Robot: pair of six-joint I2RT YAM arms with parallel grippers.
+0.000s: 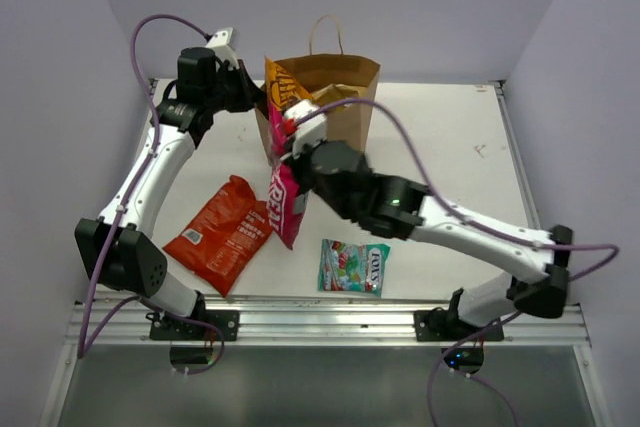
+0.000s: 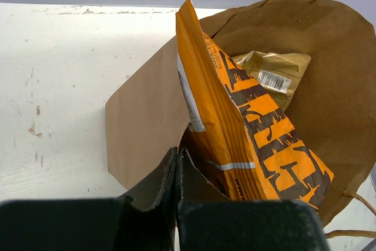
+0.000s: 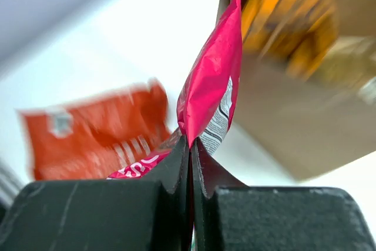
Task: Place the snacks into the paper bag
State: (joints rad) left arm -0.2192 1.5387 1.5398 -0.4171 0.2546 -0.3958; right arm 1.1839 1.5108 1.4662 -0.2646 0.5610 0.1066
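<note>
Two packets sit inside the paper bag [image 1: 360,129]. The orange bag [image 2: 247,127] leans at its left side with the top corner above the rim. The tan pouch [image 2: 273,72] lies lower inside, to the right of the orange bag. The paper bag stands upright on the table [image 1: 450,167], mouth open, handles up.

Left gripper [image 2: 176,163]: fingers together, apparently pinched on the paper bag's left wall near the rim.

Right gripper [image 3: 191,145]: fingers clamped on the magenta bag [image 3: 214,80], which hangs upright just in front of the paper bag's near-left corner. Whether its lower tip touches the table cannot be told.

The red bag [image 1: 220,232] lies flat on the table, in front of and left of the paper bag, close beside the magenta bag's lower end.

The teal packet [image 1: 352,267] lies flat well in front of the paper bag, apart from the other packets.
</note>
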